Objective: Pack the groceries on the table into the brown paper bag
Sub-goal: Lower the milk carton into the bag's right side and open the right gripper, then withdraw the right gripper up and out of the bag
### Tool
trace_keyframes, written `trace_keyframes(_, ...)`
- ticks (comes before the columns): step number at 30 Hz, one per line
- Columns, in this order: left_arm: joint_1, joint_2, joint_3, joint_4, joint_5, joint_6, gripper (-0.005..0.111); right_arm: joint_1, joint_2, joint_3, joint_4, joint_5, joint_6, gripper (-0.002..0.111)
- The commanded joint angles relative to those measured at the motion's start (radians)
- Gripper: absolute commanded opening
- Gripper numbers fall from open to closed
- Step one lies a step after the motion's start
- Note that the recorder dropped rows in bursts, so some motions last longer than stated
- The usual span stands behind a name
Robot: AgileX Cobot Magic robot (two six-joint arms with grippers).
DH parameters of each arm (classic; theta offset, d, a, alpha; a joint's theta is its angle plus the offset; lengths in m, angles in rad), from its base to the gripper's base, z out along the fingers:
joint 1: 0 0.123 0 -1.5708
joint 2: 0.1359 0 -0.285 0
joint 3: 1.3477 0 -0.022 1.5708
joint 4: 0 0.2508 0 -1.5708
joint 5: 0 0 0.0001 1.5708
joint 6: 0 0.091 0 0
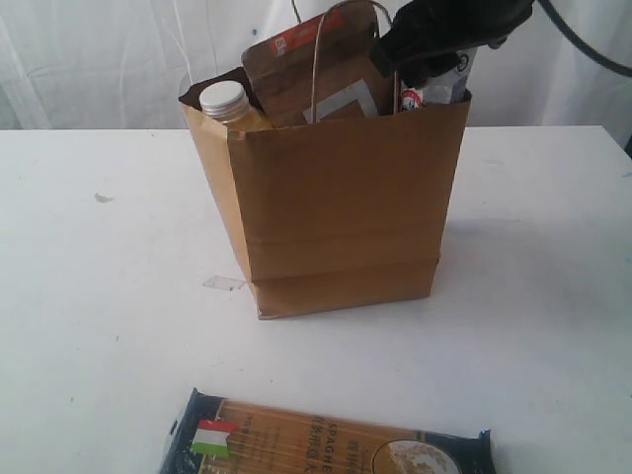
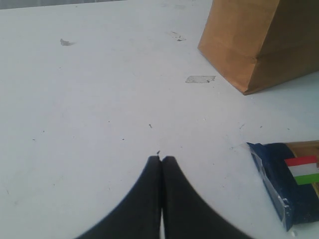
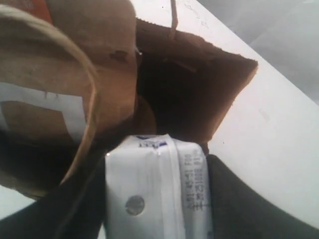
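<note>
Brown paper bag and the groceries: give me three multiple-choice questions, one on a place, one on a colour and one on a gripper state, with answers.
1. Relative to the brown paper bag, the dark-blue spaghetti pack lies: A) inside B) on the table, nearer the camera C) beyond it
2. The yellow bottle's cap is: A) red B) white C) green
3. The right gripper is: A) open B) shut on the spaghetti pack C) shut on the white-blue carton
Answers: 1B, it lies flat at the bottom of the exterior view; 2B, the cap at the bag's rim is white; 3C, the carton is clamped in it.
</note>
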Motion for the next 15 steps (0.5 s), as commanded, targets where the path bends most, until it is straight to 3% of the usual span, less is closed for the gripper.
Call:
trace_keyframes(1, 0.004, -0.005, 0.004, -0.006, -0.001, -0.008, 0.000, 0.001, -0.010, -0.011, -0.023, -0.043, -0.004, 0.020)
trace_keyframes(5, 0.004, -0.005, 0.004, -0.006, -0.001, -0.008, 0.000, 0.001, -0.010, -0.011, -0.023, -0.039, -0.004, 0.048)
trace_keyframes(7, 0.004, -0.005, 0.004, -0.006, -0.001, -0.008, 0.000, 0.001, -0.010, -0.011, -0.023, -0.037, -0.004, 0.056)
trace_keyframes(15, 0.004, -0.005, 0.004, -0.006, -0.001, -0.008, 0.000, 0.001, -0.010, -0.011, -0.023, -0.037, -0.004, 0.057)
